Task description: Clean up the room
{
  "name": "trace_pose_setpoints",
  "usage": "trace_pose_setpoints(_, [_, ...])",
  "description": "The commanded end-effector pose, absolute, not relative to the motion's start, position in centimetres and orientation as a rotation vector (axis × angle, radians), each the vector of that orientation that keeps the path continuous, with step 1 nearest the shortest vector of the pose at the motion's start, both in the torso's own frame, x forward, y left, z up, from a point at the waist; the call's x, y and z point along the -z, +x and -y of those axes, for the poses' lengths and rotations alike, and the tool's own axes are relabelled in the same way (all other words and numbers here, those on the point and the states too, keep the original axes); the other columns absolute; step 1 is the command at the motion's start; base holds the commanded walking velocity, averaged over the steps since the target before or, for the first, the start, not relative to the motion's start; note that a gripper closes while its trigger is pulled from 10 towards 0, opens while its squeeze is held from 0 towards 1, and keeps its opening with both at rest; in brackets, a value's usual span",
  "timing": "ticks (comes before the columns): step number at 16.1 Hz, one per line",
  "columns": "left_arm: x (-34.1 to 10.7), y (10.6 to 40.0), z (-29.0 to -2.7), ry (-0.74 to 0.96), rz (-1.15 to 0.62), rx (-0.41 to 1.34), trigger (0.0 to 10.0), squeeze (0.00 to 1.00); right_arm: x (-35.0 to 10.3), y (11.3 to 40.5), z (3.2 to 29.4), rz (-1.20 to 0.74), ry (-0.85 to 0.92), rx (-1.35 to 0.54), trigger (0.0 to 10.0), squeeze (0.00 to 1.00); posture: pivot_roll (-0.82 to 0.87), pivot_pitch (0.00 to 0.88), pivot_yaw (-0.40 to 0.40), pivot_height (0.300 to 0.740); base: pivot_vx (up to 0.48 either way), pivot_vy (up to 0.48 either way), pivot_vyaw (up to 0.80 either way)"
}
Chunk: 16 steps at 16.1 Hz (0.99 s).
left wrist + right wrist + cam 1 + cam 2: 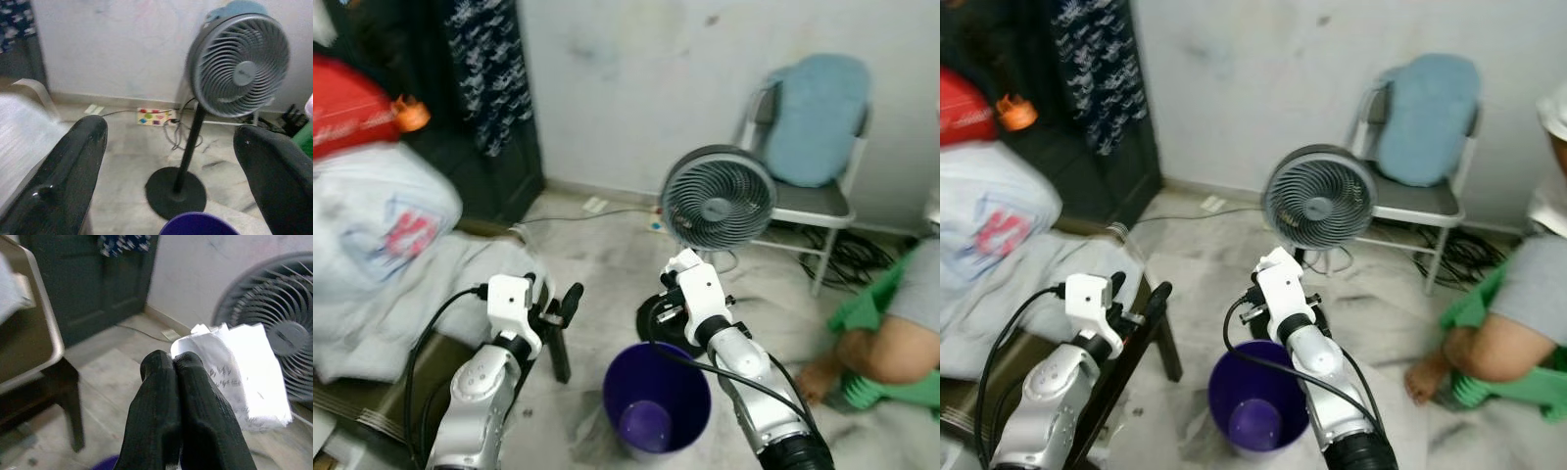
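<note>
Fingers of right gripper (182, 363) pinch crumpled paper (242, 369) above purple bin (656, 402); left gripper (171, 147) spread wide

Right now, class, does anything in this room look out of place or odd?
Yes. A power strip lies on the bare floor by the wall, its cords trailing loose. The right claw is shut on a crumpled paper, held above the purple bin.
</note>
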State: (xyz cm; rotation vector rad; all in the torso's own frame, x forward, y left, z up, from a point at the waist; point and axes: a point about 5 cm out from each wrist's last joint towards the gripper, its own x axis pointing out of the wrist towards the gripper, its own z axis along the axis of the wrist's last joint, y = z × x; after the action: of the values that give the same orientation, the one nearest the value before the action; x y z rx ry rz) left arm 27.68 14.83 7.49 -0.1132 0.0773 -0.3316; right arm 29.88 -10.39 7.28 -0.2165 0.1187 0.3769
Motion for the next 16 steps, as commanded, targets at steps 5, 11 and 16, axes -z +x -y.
trace_pose_setpoints(5, [-7.77, 27.72, -14.50, -0.111, -0.071, 0.346, 10.0, 0.00, -7.44, 30.18, 10.61, -0.123, -0.224, -0.369, 10.0, 0.00, -0.10, 0.000, -0.026, 0.740, 0.269, 0.000, 0.00])
trace_pose_setpoints(11, [-7.77, 27.73, -14.31, -0.114, -0.070, 0.357, 10.0, 0.00, -7.42, 30.22, 10.63, -0.123, -0.230, -0.368, 10.0, 0.00, -0.10, 0.000, -0.029, 0.740, 0.181, 0.000, 0.00])
trace_pose_setpoints(16, [-7.73, 27.70, -14.31, -0.115, -0.073, 0.359, 10.0, 0.00, -7.37, 30.22, 10.58, -0.126, -0.229, -0.368, 10.0, 0.00, -0.10, 0.000, -0.027, 0.740, 0.325, 0.000, 0.00])
